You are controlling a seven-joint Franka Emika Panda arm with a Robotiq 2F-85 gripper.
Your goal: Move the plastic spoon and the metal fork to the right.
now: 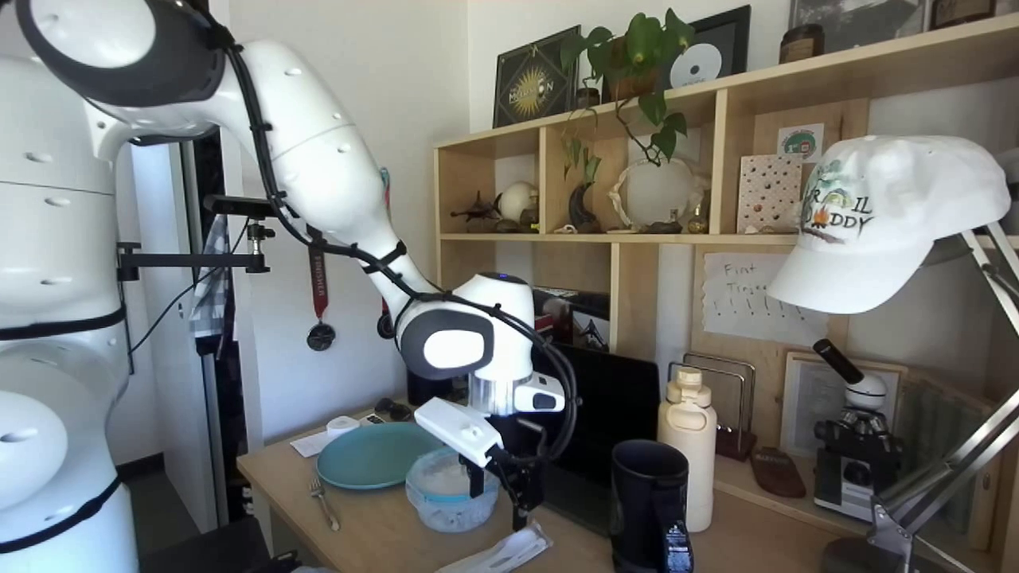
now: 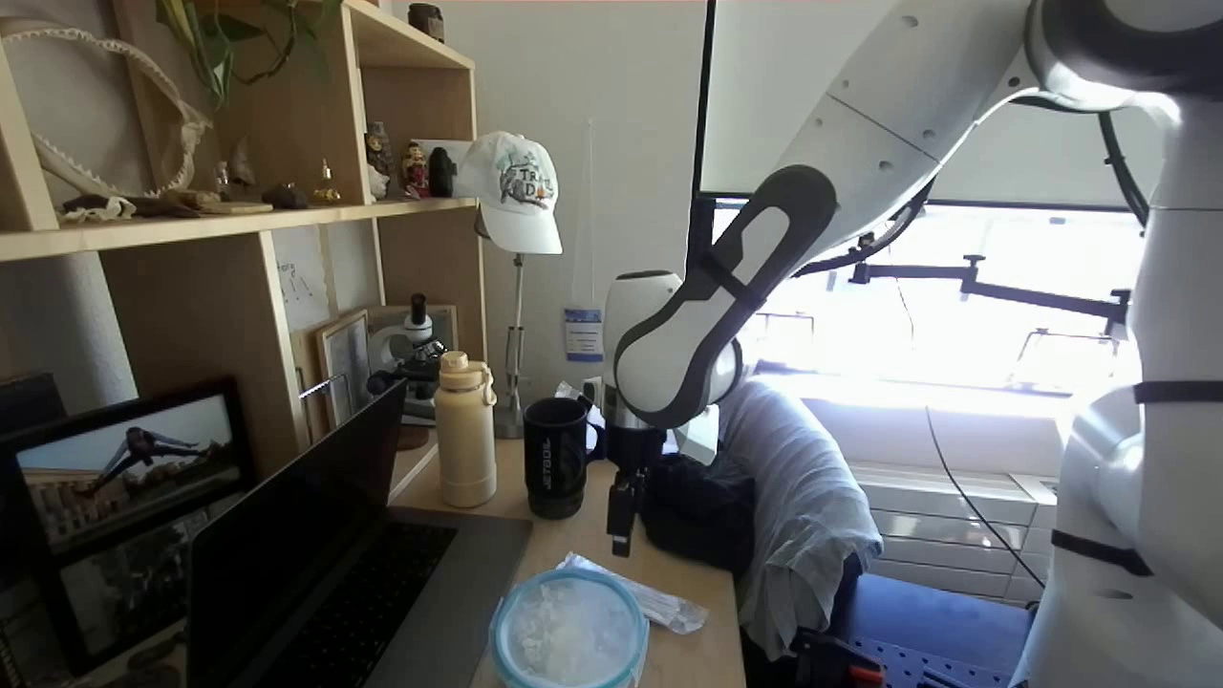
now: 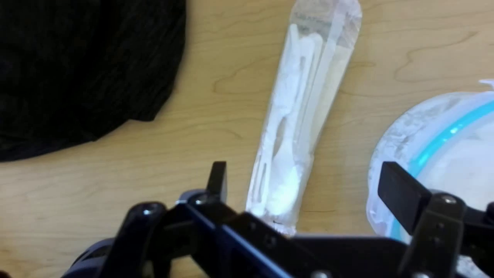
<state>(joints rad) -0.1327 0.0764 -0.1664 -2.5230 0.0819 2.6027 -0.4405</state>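
Parted jaws overhang the white spoon (clear-wrapped)

Arm arched — gripper downward, spread wide

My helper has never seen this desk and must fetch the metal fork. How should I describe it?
On the desk, look for the round teal plate. The fork lies right beside it, near the desk's edge. It is slim, bare metal, unlike the wrapped white cutlery.

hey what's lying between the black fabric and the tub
The cutlery packet, with bare table on both sides of it; the wrist view shows this.
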